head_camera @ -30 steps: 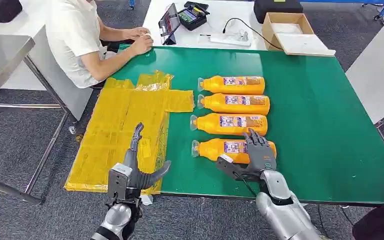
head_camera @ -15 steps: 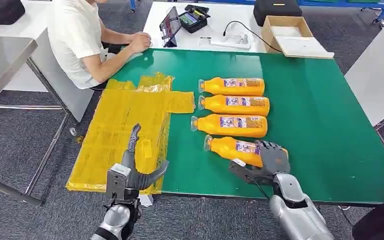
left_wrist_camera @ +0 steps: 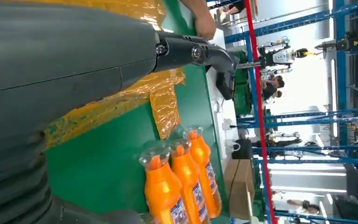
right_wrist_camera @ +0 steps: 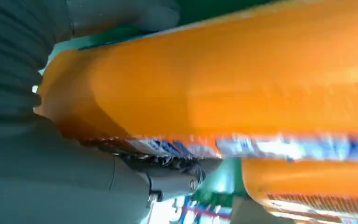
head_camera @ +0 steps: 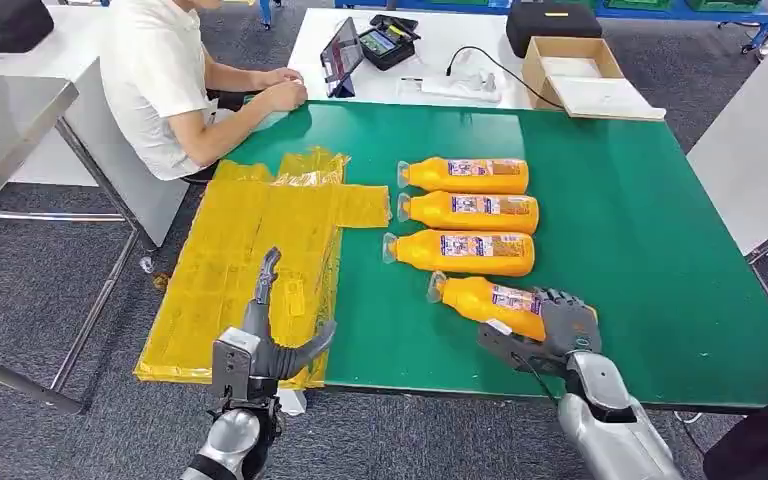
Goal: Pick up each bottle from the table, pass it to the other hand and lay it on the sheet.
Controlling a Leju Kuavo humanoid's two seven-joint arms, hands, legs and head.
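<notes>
Several orange bottles with clear caps lie on the green table [head_camera: 640, 230]. Three of them [head_camera: 465, 175] [head_camera: 470, 211] [head_camera: 460, 252] rest in a row, caps toward the sheet. My right hand [head_camera: 550, 330] grips the nearest bottle [head_camera: 485, 300] by its base end, tilted with its cap pointing up-left; in the right wrist view this bottle [right_wrist_camera: 233, 88] lies across my palm. My left hand [head_camera: 265, 345] hovers open over the near edge of the yellow sheet [head_camera: 250, 250], fingers spread. The left wrist view shows the row of bottles [left_wrist_camera: 177, 186] beyond the sheet [left_wrist_camera: 158, 93].
A person in a white shirt [head_camera: 160, 80] sits at the table's far left corner, hands near a tablet [head_camera: 342, 45]. A cardboard box [head_camera: 580, 65] and a black case [head_camera: 555, 20] stand behind the table. A steel table [head_camera: 0, 130] is at the left.
My right hand has closed on the nearest bottle and drawn it to the right and toward me, tilting it out of the row. The left hand has stayed put.
</notes>
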